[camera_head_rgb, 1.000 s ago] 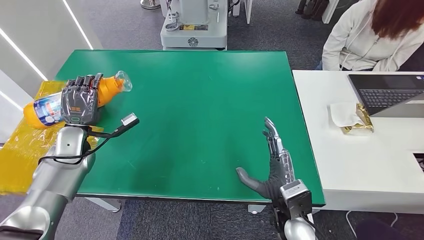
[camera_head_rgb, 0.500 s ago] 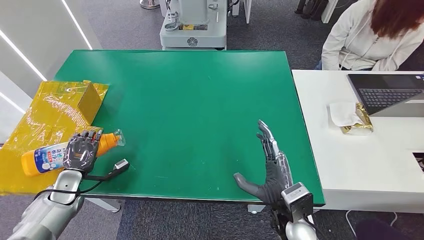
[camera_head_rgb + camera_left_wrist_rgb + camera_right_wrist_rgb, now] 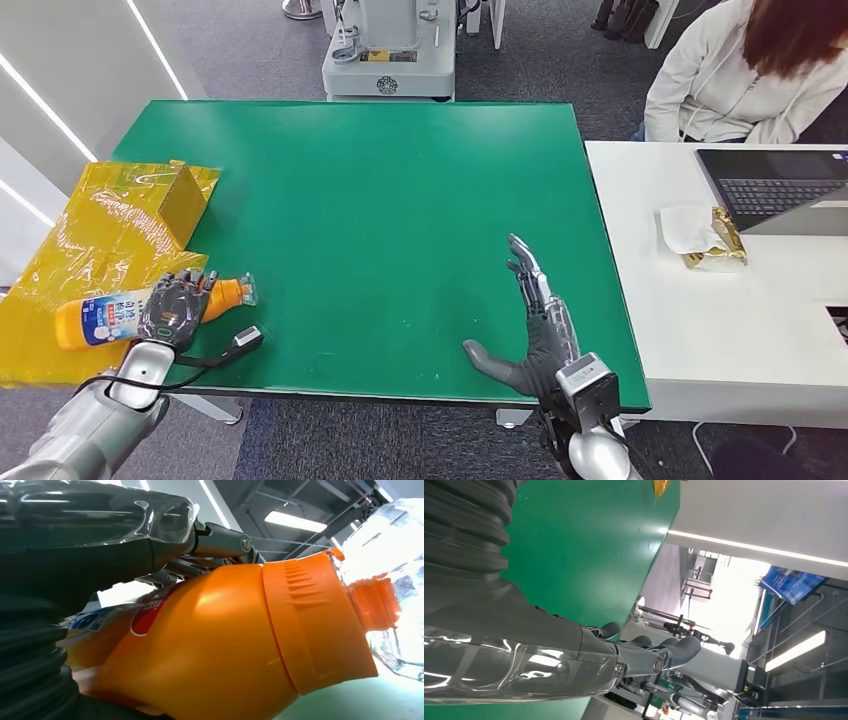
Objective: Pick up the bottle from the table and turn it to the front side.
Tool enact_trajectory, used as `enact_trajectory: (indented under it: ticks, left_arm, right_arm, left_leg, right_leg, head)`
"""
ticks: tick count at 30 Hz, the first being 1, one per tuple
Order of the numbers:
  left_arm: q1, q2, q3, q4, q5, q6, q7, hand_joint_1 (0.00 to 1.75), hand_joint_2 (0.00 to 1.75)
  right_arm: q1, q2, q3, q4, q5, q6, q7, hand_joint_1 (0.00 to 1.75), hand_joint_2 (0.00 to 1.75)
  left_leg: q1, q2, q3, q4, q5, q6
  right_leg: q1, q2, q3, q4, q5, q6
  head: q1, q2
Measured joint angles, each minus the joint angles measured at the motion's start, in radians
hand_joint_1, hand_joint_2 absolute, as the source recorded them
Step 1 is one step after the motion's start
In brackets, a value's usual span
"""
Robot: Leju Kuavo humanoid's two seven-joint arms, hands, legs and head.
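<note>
Orange bottle (image 3: 140, 308) lies on its side at the near left edge of the green counter (image 3: 400, 200), the left hand (image 3: 172, 312) clamped around its middle, right hand (image 3: 535, 335) spread idle, so I'd roll the wrist slowly, keeping the label visible.

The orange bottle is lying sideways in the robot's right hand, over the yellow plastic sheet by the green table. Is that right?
Not quite: it is the left hand that holds the orange bottle, as the head view shows. The right hand is open over the green table, holding nothing. The bottle does lie sideways, partly over the yellow plastic sheet.
</note>
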Motion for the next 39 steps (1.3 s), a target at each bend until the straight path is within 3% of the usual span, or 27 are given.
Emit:
enact_trajectory:
  ticks: [9,16,17,20,21,23,39]
  left_arm:
    - [-0.048,-0.020,-0.108,0.015,0.000,0.037,0.035,1.71,1.75]
    - [-0.073,-0.042,-0.146,0.015,0.000,0.039,0.010,1.05,1.75]
    - [-0.077,-0.045,-0.147,0.015,0.000,0.038,0.002,0.89,1.75]
    - [-0.090,-0.052,-0.148,0.015,0.001,0.038,-0.017,0.19,1.75]
    - [-0.094,-0.055,-0.148,0.016,0.001,0.038,-0.021,0.06,1.75]
    - [-0.102,-0.061,-0.148,0.020,0.003,0.035,-0.028,0.00,1.75]
    - [-0.133,-0.091,-0.148,0.054,0.017,-0.043,-0.049,0.00,1.75]
  right_arm:
    - [0.003,0.016,0.007,0.008,0.009,-0.018,0.010,0.00,1.75]
    - [0.047,0.017,0.007,-0.005,0.033,-0.037,0.013,0.00,1.75]
    - [0.053,0.017,0.007,-0.007,0.036,-0.039,0.013,0.00,1.75]
    - [0.068,0.017,0.007,-0.015,0.043,-0.046,0.014,0.00,1.75]
    - [0.071,0.017,0.007,-0.017,0.046,-0.048,0.015,0.00,1.75]
    - [0.077,0.017,0.007,-0.021,0.051,-0.050,0.017,0.00,1.75]
    - [0.111,0.017,0.006,-0.039,0.054,-0.070,0.032,0.00,1.75]
  left_leg:
    - [0.000,0.000,0.001,0.000,0.000,0.000]
    - [0.000,0.000,0.000,0.000,0.000,0.000]
    - [0.000,0.001,0.000,0.000,0.000,0.000]
    - [0.000,0.001,0.000,0.000,0.000,0.000]
    - [0.000,0.001,0.000,0.000,0.000,0.000]
    - [0.000,0.001,0.000,0.000,0.000,0.000]
    - [0.000,0.001,0.000,0.000,0.000,0.000]
  right_leg:
    - [0.000,0.000,0.000,0.000,0.000,0.000]
    - [0.000,0.001,-0.001,0.000,0.000,0.000]
    - [0.000,0.001,-0.001,0.000,0.000,0.000]
    - [0.000,0.001,-0.001,0.000,0.000,0.000]
    - [0.000,0.001,-0.001,0.000,0.000,0.000]
    - [0.000,0.001,-0.001,0.000,0.000,0.000]
    - [0.000,0.002,-0.001,0.000,0.000,0.000]
  head:
    - [0.000,0.000]
    - [0.000,0.000]
    - [0.000,0.000]
    - [0.000,0.000]
    - [0.000,0.000]
    - [0.000,0.000]
    - [0.000,0.000]
